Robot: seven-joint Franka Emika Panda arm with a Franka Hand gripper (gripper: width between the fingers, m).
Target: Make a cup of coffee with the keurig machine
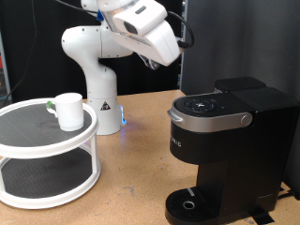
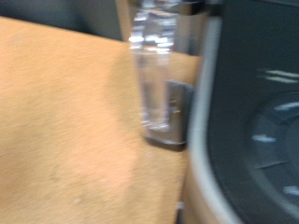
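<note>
White cup [image 1: 68,110], matte-black keurig machine [image 1: 225,150] with silver-grey lid handle [image 1: 214,118], tan tabletop [image 1: 131,178]

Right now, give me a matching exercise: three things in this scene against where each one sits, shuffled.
Things:
1. cup
2. keurig machine
3. end effector

Places:
A. raised in the air, at the exterior view's top
B. on the top tier of the white round stand
C. on the wooden table, at the exterior view's right

Pairs: 1-B, 2-C, 3-A

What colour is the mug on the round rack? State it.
The cup is plain white, seen best in the exterior view, standing on the white rack.
</note>
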